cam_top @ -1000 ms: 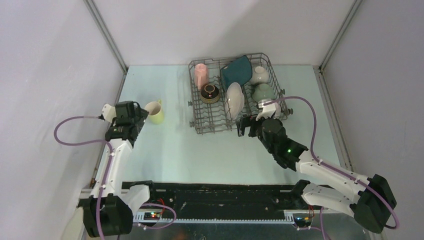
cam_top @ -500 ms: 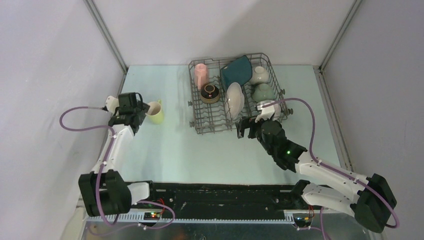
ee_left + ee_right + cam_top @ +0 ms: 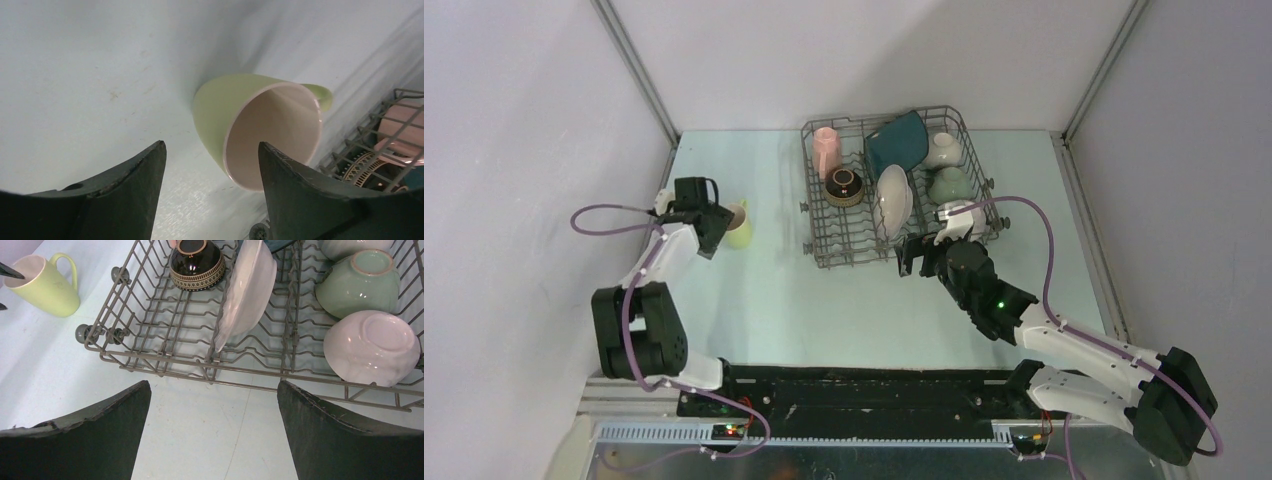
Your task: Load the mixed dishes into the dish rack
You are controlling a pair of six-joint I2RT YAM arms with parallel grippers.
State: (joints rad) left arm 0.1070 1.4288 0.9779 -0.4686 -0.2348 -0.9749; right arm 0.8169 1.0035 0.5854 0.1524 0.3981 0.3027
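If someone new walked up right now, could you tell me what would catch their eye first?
The dark wire rack at the table's far middle, well filled, a white plate on edge in its centre. The lone green mug on the table to its left, the left gripper open at its rim; the right gripper hovers open at the rack's near edge.

Dish rack (image 3: 824, 245) sitting far-centre on the surface (image 3: 824, 310); lone mug (image 3: 740, 226) sitting left of it, outside. Inside: plate (image 3: 893, 200) standing on edge mid-rack, bowls (image 3: 372, 347) lying to its right, second mug (image 3: 827, 150) occupying far-left corner
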